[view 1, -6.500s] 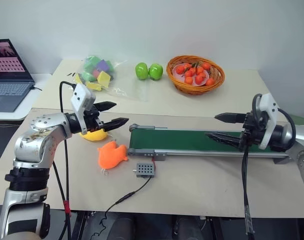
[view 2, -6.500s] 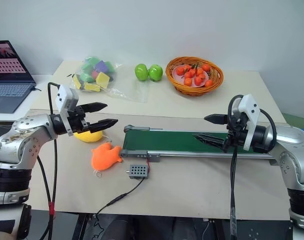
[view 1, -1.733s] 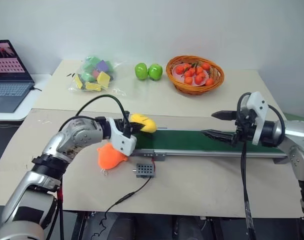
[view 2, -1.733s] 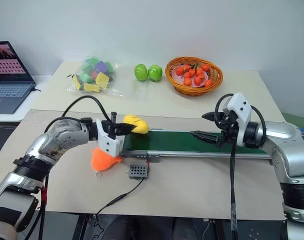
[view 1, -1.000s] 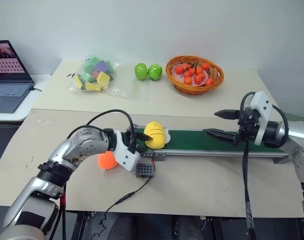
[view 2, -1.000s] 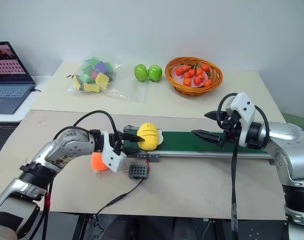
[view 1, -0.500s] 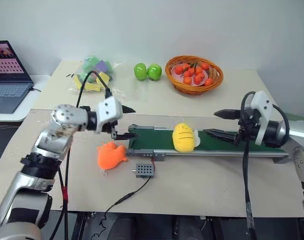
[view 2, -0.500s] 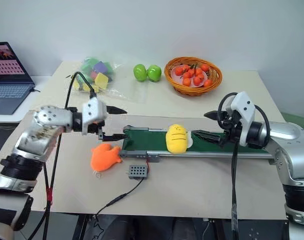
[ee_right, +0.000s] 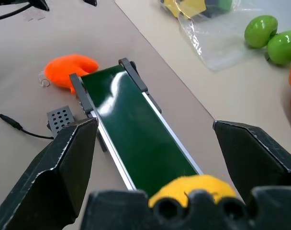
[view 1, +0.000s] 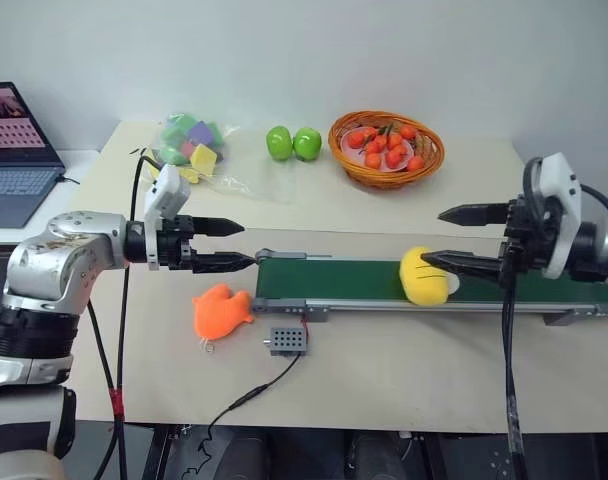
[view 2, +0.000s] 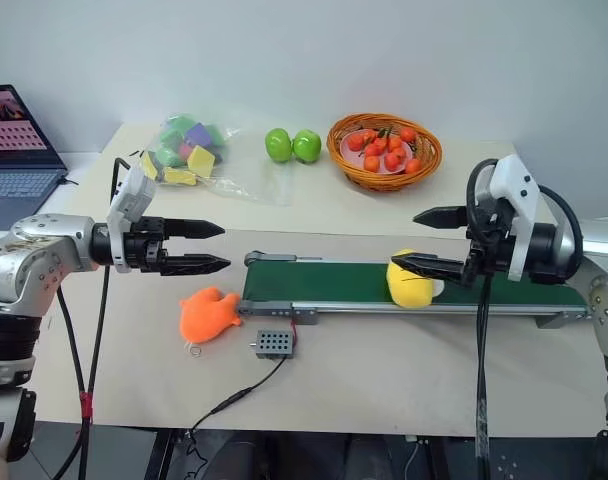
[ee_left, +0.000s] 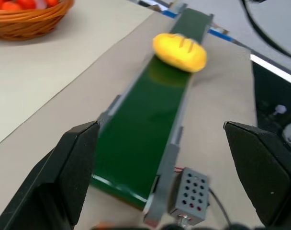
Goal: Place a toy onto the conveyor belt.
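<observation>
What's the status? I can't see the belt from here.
Left gripper open, empty, off the belt's end. Right gripper open, by the toy. Toy lying on the conveyor belt. Nothing else on the belt.

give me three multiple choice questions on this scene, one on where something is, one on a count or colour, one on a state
1. Where is the yellow toy?
A. in the basket
B. on the conveyor belt
C. beside the laptop

2. How many green apples are on the table?
A. two
B. four
C. none

3. How is the left end effector?
A. shut on the toy
B. open and empty
C. shut on the orange fish plush

Answers:
1 B, the yellow toy lies on the conveyor belt, near the right end effector.
2 A, two green apples sit side by side left of the basket.
3 B, the left end effector has its fingers apart with nothing between them; the orange fish plush lies on the table below it.
</observation>
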`<control>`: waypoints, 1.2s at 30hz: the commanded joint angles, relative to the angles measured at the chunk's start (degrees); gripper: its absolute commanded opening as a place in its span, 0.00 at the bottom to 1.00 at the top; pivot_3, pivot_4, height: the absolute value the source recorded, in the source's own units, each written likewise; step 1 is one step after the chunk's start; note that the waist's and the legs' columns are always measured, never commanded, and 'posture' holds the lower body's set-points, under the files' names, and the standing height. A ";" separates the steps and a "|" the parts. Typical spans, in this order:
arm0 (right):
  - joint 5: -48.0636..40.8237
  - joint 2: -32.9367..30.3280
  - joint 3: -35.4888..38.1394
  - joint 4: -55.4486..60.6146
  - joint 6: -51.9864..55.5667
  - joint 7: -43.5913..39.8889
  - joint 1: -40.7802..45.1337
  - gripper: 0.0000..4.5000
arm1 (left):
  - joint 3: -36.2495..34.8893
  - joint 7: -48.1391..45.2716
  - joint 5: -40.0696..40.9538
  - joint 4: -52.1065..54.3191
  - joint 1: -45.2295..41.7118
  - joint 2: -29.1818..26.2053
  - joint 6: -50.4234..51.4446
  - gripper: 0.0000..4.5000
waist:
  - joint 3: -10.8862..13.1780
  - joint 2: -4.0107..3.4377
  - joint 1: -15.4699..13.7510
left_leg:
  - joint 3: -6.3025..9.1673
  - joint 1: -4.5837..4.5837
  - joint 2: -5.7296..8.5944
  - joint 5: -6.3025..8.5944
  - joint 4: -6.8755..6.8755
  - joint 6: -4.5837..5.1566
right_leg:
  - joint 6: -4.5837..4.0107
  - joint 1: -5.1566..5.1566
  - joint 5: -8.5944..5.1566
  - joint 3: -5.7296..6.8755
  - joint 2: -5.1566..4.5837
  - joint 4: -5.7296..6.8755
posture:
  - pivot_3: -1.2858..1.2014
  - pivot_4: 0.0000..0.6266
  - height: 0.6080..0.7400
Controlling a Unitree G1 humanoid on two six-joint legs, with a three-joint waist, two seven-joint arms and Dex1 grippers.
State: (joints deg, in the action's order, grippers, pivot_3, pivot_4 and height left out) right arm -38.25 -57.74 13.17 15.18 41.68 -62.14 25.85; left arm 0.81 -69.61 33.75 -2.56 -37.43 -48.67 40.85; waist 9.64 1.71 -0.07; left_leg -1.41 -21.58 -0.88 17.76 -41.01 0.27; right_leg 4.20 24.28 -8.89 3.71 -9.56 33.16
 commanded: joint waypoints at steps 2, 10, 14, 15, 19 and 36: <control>-1.32 -1.22 2.43 0.64 -0.19 -0.40 0.73 1.00 | -1.78 0.67 -1.08 0.41 -1.07 -0.03 -2.06 0.98 | 0.00 0.00 -0.07 | 0.00 -0.03 0.01 -0.03 0.00 -0.06 | 0.00 0.01 0.00 0.00 0.00 -0.01 | 0.52 0.24 0.99; -0.69 -0.96 1.74 -0.85 -1.42 -0.96 1.30 1.00 | -4.01 3.82 1.20 1.98 -4.14 2.59 0.09 0.98 | 0.00 0.00 -0.15 | 0.00 -0.03 0.00 -0.02 -0.03 -0.04 | 0.00 0.01 0.00 0.00 0.00 0.03 | 0.52 0.24 0.99; 0.07 -0.91 1.22 -1.48 -2.10 -1.23 1.61 1.00 | -3.49 4.16 0.77 2.70 -5.39 2.92 0.47 0.98 | 0.00 0.00 -0.13 | 0.00 -0.02 0.01 -0.03 -0.02 -0.06 | 0.00 0.01 0.00 0.00 0.00 0.01 | 0.52 0.24 0.99; 0.09 -0.88 1.10 -1.54 -2.06 -1.22 1.80 1.00 | -3.36 4.29 0.63 2.67 -5.80 3.10 0.49 0.98 | 0.00 0.00 -0.13 | 0.00 -0.03 0.01 -0.03 -0.02 -0.06 | 0.00 0.01 0.00 0.00 0.00 0.01 | 0.52 0.24 0.99; 0.29 -0.86 0.89 -1.64 -2.07 -1.15 2.25 1.00 | -2.35 4.61 -0.60 2.95 -6.56 3.62 -0.31 0.98 | 0.00 0.00 -0.08 | 0.00 -0.01 0.00 -0.04 -0.03 -0.06 | 0.00 0.01 0.00 0.00 0.00 0.03 | 0.52 0.24 0.99; 0.59 -0.90 0.37 -0.72 -0.99 0.17 2.94 1.00 | -0.74 4.45 -3.22 0.12 -10.74 6.00 -0.85 0.98 | 0.00 0.01 -0.29 | 0.00 -0.04 0.01 -0.04 -0.05 -0.06 | 0.00 0.02 0.00 0.00 0.00 0.02 | 0.52 0.24 0.99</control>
State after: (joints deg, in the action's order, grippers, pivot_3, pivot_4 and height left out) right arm -37.19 -57.82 12.16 12.99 40.71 -62.26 27.93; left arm 1.41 -64.88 30.29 -3.07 -46.56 -42.58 41.06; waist 9.65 1.72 -0.36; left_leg -1.42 -21.62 -0.87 17.73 -41.06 0.20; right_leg 4.19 24.30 -8.89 3.71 -9.56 33.18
